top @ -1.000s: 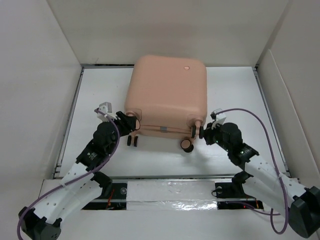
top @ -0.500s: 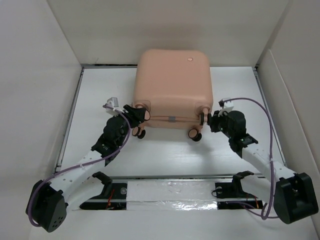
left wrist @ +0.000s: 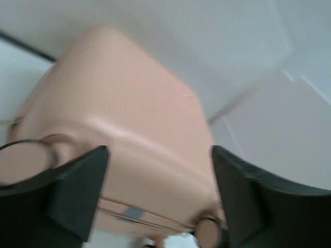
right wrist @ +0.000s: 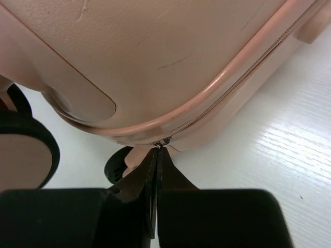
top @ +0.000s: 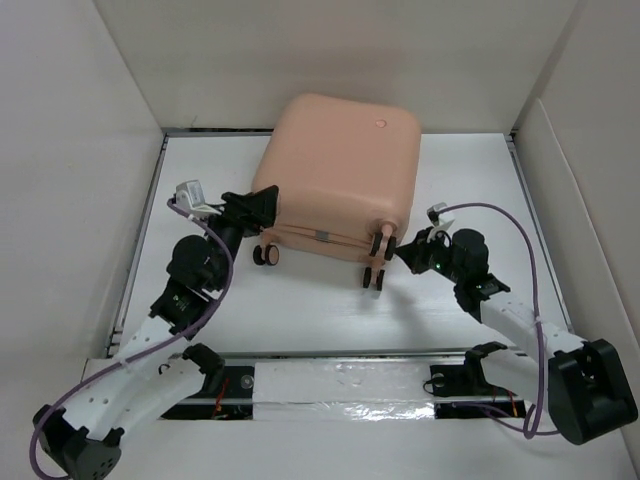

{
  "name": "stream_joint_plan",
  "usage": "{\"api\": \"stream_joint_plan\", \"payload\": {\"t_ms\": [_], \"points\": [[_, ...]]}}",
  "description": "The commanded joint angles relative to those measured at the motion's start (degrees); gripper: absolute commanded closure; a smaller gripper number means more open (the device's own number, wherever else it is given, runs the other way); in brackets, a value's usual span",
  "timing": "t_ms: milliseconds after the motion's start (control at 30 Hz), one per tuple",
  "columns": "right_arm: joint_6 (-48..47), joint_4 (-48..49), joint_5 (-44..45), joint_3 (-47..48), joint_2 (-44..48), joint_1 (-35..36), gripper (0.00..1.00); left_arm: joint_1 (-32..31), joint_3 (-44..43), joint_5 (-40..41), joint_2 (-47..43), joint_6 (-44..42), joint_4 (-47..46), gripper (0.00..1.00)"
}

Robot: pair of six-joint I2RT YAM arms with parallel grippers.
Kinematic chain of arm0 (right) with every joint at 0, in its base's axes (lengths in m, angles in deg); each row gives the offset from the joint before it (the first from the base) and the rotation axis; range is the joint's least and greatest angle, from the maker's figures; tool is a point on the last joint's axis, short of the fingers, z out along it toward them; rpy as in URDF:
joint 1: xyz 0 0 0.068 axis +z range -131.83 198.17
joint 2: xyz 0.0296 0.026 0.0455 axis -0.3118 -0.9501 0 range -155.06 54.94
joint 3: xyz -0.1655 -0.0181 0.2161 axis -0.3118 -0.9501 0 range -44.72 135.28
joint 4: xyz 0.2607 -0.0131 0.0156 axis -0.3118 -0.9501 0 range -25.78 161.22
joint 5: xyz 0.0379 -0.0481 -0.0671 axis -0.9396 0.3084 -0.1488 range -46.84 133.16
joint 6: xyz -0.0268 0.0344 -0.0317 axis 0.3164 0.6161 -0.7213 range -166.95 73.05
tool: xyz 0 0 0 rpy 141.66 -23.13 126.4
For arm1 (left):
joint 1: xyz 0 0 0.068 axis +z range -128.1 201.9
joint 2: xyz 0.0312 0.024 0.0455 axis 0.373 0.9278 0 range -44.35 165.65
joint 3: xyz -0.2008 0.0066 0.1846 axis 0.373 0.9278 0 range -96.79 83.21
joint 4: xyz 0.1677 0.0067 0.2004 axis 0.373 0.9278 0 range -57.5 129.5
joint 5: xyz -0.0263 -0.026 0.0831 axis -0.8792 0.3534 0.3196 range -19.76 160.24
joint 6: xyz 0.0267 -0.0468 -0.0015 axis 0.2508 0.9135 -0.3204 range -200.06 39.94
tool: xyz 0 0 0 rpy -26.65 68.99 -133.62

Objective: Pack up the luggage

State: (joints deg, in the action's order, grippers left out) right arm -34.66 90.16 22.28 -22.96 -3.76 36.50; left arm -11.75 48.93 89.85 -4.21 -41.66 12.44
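The peach-pink luggage (top: 340,170) lies closed on the white table, its wheeled end toward me and skewed to the left. My left gripper (top: 262,205) is open at its near left corner. In the left wrist view the shell (left wrist: 119,103) fills the gap between my fingers (left wrist: 77,196), and the view is blurred. My right gripper (top: 400,252) is shut at the near right corner. In the right wrist view its tips (right wrist: 156,151) pinch the zipper pull (right wrist: 163,140) on the seam of the luggage (right wrist: 155,51).
Caster wheels (top: 264,256) (top: 370,275) stick out toward me, and one (right wrist: 118,164) sits just left of my right fingertips. White walls (top: 80,150) enclose the table on the left, back and right. A taped rail (top: 340,380) runs along the near edge.
The luggage has turned, its wheeled end swinging left. My left gripper rose at the near left corner. My right gripper moved slightly away from me.
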Motion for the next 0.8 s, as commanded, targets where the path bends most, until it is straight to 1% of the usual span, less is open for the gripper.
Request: {"api": "stream_joint_plan", "payload": {"t_ms": [0,33,67,100,133,167,200,267,300,333,367,433,533,767], "points": [[-0.3,3.7,-4.3,3.1,-0.1,0.3,1.0,-1.6,-10.8,-8.3,4.2,-8.8,-1.7,0.33],[-0.5,3.6,-3.1,3.1,0.4,-0.2,1.0,-2.9,-12.7,-18.3,7.0,-10.3,-1.0,0.39],[-0.5,3.3,-2.8,3.1,1.1,-0.2,1.0,-5.4,-14.1,-20.8,13.1,-11.2,-0.6,0.42],[-0.5,2.9,-2.5,3.1,2.4,-0.2,1.0,-9.3,-15.5,-20.3,15.7,-12.6,-0.1,0.47],[-0.6,2.3,-1.8,3.3,3.1,-0.8,1.0,-14.3,-15.6,-10.6,17.8,-14.6,0.1,0.49],[-1.0,0.5,-1.4,3.4,3.7,-0.8,1.0,-24.0,-15.9,-5.6,20.0,-17.8,0.3,0.5],[-1.2,-0.6,-1.1,3.5,4.7,-0.8,1.0,-26.9,-16.1,-2.5,23.4,-18.7,-0.5,0.46],[-1.6,-2.1,-0.3,2.8,5.6,-1.4,1.0,-28.1,-16.3,-8.5,27.1,-18.4,-1.4,0.3],[-1.5,-1.8,-0.4,2.3,5.7,-1.4,1.0,-27.4,-17.4,-12.1,28.4,-17.3,-1.5,0.18],[-1.3,-1.5,-0.6,1.4,5.9,-1.4,1.0,-27.4,-18.4,-15.5,29.6,-17.0,-0.3,0.13],[-1.1,-0.7,-1.0,0.9,5.9,-1.4,1.0,-28.0,-19.7,-15.9,32.3,-17.1,1.0,0.1],[-1.0,-0.6,-1.2,0.3,6.4,-1.4,1.0,-29.2,-22.7,-15.1,34.4,-18.1,4.9,0.02],[-1.0,-0.7,-1.1,0.1,7.0,-1.4,1.0,-30.1,-23.8,-13.6,36.7,-18.2,6.1,0.01],[-1.0,-1.3,-3.2,0.6,6.4,-1.4,1.0,-30.1,-25.1,-13.1,41.9,-17.8,1.9,0.01]]}}
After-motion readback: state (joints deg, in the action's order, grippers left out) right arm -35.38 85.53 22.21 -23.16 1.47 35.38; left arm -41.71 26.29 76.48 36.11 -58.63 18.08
